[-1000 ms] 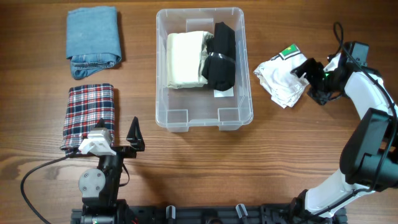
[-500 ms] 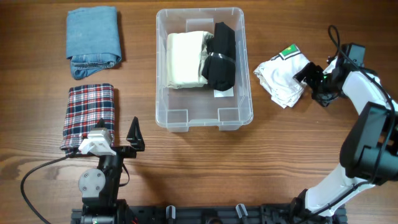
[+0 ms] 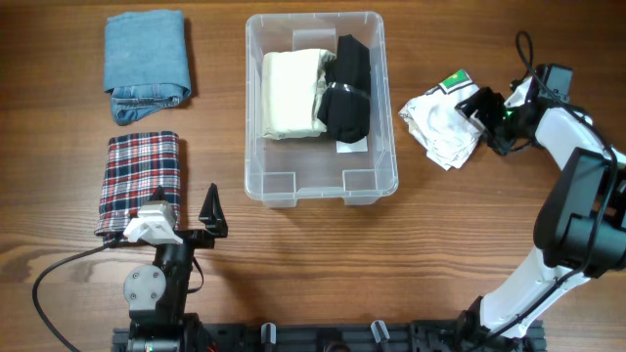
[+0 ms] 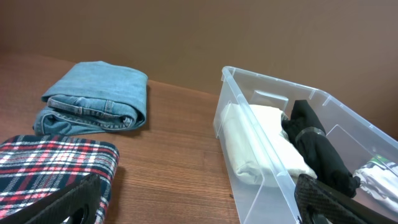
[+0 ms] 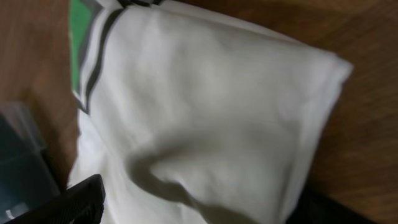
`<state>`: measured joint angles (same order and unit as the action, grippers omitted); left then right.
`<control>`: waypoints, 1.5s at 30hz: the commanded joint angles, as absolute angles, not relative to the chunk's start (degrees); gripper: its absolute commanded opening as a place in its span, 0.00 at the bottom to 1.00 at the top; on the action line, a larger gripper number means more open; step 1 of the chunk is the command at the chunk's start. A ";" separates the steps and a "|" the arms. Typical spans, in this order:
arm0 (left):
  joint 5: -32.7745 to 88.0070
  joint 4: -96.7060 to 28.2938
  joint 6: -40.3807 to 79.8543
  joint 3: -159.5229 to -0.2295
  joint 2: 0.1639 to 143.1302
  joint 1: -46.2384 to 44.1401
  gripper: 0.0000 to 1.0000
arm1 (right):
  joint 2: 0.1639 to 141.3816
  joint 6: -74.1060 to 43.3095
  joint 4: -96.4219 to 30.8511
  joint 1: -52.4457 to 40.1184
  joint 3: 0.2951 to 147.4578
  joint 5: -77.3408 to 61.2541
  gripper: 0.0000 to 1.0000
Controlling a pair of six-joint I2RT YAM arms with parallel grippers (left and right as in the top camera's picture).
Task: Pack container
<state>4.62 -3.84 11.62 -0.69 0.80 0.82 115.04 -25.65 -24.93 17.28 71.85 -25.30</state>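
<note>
The clear container [image 3: 313,18] stands mid-table and holds a folded cream garment [image 3: 291,93] beside a black one [image 3: 347,88]; in the left wrist view its rim [image 4: 280,83] is at the right. A crumpled white garment [image 3: 442,122] with a green patch lies to the right of it. My right gripper [image 3: 485,110] is at that garment's right edge. It is open, and the white cloth [image 5: 205,118] fills the space between its fingers [image 5: 81,202]. My left gripper [image 3: 186,223] rests open near the front edge, beside a folded plaid cloth [image 3: 140,181], with nothing in it.
Folded blue jeans [image 3: 147,64] lie at the far left, and the plaid cloth [image 4: 56,165] lies just in front of them. A white label [image 3: 352,147] lies on the container floor. Bare wood separates the left garments from the container.
My right gripper has shifted slightly towards the far side and the left, further onto the white garment's edge. The left arm has not moved.
</note>
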 commanded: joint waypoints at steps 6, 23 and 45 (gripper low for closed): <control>5.34 -3.90 10.87 -0.32 0.38 1.13 1.00 | 121.32 -27.16 -25.12 15.92 69.73 -25.87 0.50; 5.34 -3.90 10.87 -0.32 0.38 1.13 1.00 | 118.21 -34.65 -24.86 16.88 71.70 -32.27 0.11; 5.34 -3.90 10.87 -0.32 0.38 1.13 1.00 | 94.80 -32.73 -41.39 -6.85 102.61 -31.77 0.11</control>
